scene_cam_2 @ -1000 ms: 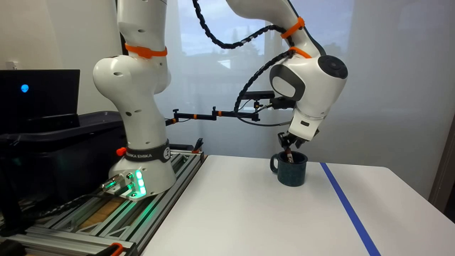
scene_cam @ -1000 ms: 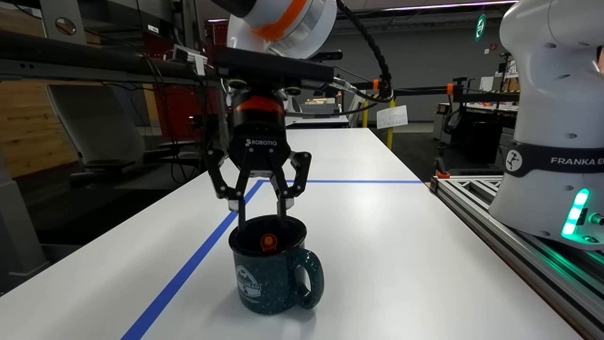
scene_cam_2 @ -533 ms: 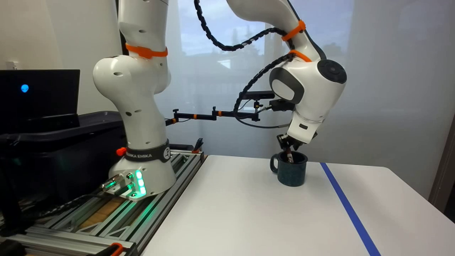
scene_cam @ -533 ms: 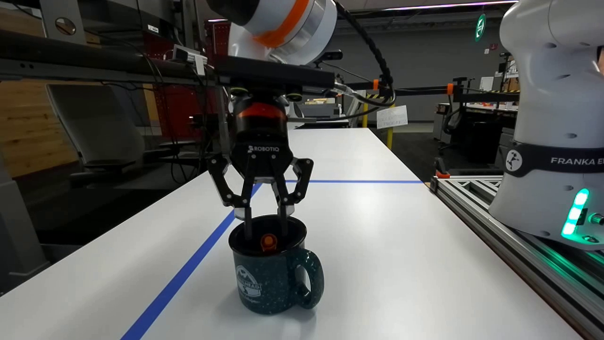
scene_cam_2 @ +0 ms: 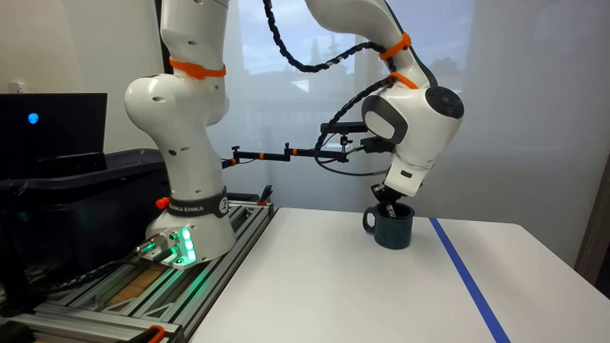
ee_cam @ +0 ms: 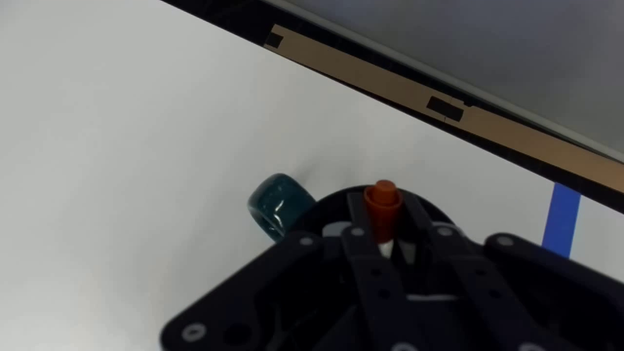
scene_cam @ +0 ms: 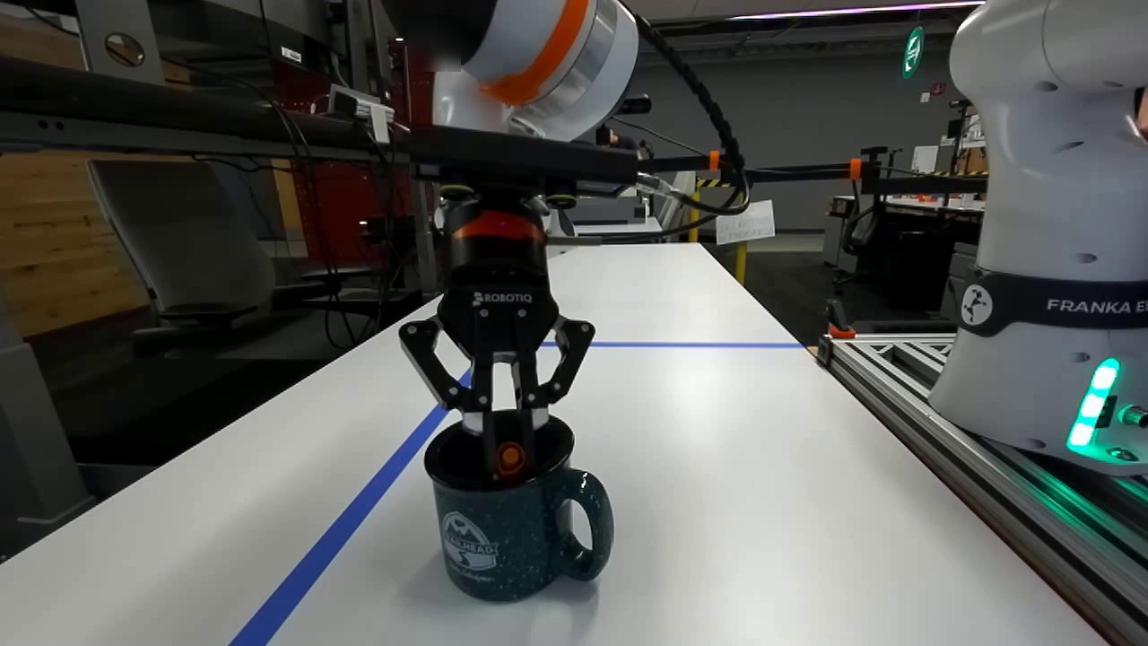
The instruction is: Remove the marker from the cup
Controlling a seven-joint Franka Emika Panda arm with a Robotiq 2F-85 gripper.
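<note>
Orange-ended marker inside teal cup

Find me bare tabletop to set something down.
In an exterior view, bare table lies between the aluminium frame, the cup and the blue stripe, and again beyond the stripe. The cup is crowded: the gripper reaches in around the marker.

In an exterior view, a window with pale daylight is behind the far edge of the desk.

Wrist view: I am cut off at six o'clock, my fingers masking part of the cup, lower end of the marker hidden inside.
</note>
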